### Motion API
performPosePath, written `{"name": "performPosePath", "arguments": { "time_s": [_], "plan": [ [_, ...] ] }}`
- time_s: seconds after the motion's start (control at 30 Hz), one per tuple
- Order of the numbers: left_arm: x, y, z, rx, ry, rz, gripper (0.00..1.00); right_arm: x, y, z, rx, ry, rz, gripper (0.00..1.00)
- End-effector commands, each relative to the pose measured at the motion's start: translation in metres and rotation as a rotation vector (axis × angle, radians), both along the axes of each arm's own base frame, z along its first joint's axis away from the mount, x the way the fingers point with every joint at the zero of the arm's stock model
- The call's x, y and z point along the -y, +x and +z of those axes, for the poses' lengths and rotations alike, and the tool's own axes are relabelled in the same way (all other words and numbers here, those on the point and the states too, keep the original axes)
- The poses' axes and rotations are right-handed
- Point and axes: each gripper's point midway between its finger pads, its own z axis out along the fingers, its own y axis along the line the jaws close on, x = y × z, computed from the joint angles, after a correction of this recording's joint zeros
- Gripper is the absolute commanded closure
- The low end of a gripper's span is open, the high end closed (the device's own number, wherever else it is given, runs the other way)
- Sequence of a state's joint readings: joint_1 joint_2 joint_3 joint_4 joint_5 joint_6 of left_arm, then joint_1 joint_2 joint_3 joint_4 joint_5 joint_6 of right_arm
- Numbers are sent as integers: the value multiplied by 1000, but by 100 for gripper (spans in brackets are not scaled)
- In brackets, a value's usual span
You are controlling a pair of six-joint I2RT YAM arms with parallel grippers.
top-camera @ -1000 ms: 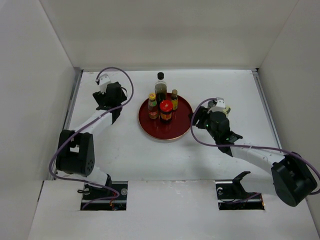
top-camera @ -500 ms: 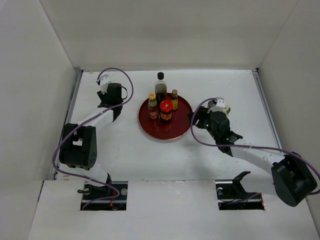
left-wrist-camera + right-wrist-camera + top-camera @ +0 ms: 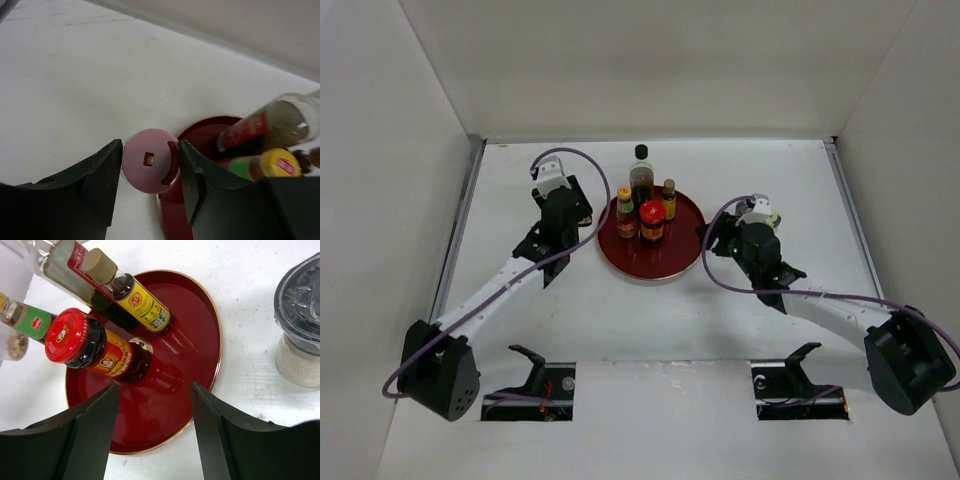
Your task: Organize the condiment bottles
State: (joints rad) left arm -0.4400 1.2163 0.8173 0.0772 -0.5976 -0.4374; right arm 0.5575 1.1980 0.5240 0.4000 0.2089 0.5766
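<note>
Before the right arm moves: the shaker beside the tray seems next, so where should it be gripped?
I'd grip the shaker on its clear body below the wider dark lid, coming from the near side with the right end effector open. It stands upright, clear of the tray.

Grey-lidded shaker (image 3: 300,340) partly beyond the right edge.

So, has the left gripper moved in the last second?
Yes. The left gripper moved right toward the red tray, and is now beside its left rim, holding the pink shaker.
</note>
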Motion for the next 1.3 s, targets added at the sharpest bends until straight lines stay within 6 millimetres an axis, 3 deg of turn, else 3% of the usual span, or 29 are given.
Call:
{"name": "performPosePath", "arguments": {
  "time_s": [0.0,0.2,0.5,0.63,0.8,0.97,1.1,1.27],
  "plan": [
    [14,-18,14,40,8,-40,72,-5,4,35,92,66,3,35],
    [57,-41,26,52,-6,-172,72,0,3,40,104,72,-9,34],
    [115,-47,0,8,3,-302,72,10,2,45,123,74,-43,34],
    [128,-45,-20,-16,14,-328,72,17,5,41,114,56,-74,33],
    [141,-47,-42,5,-1,-356,67,29,8,51,121,43,-116,27],
    [142,-50,-61,-24,19,-363,65,61,14,57,89,-21,-231,17],
    [141,-54,-69,-29,28,-362,52,84,17,57,52,-113,-310,11],
    [139,-59,-65,1,9,-364,22,105,20,56,19,-219,-398,5]
  ]
}}
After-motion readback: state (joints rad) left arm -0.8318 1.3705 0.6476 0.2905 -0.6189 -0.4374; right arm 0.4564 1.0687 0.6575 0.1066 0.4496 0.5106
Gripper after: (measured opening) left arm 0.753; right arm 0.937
